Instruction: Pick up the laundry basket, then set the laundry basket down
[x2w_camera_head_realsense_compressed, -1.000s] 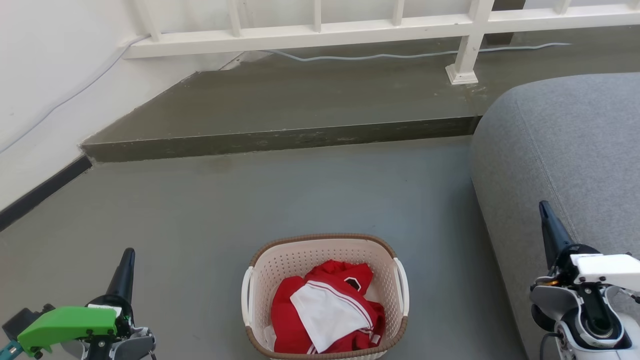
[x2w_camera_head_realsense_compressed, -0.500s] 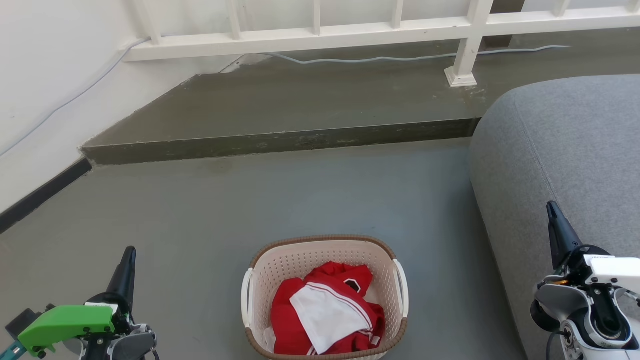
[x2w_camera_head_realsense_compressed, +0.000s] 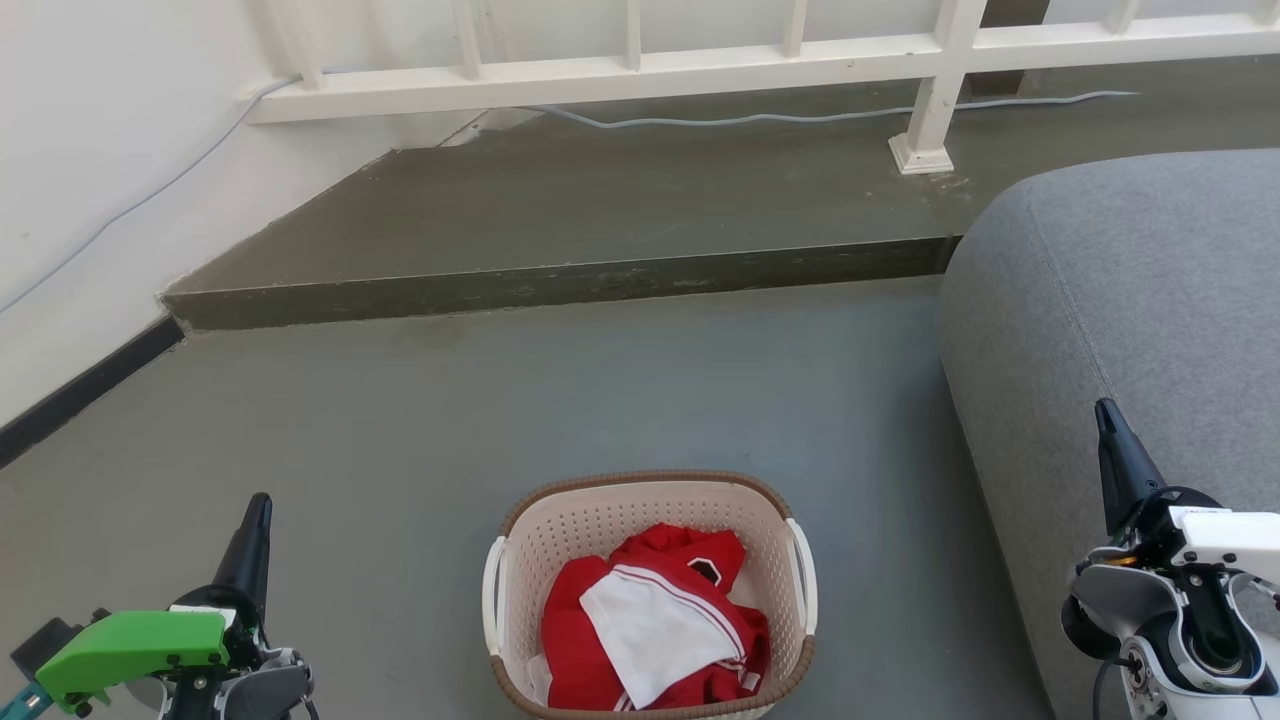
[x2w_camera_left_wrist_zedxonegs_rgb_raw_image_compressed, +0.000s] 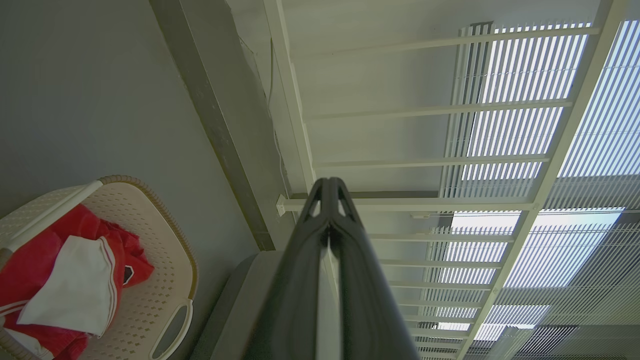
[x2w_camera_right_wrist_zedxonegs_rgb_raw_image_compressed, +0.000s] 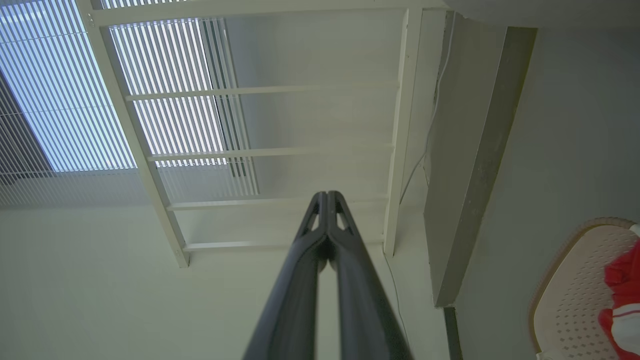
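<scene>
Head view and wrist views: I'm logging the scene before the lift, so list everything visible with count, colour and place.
laundry basket: one, cream with brown rim, on the floor, bottom centre
clothes: one heap, red and white, inside the basket
floor: one, grey, under the basket
step: one, dark grey, beyond the basket
railing: one, white, on the step
cable: one, pale grey, along the railing's foot
sofa: one, grey, right of the basket
wall: one, white, far left
left gripper: one, dark fingers, shut, left of the basket, apart from it
right gripper: one, dark fingers, shut, before the sofa
</scene>
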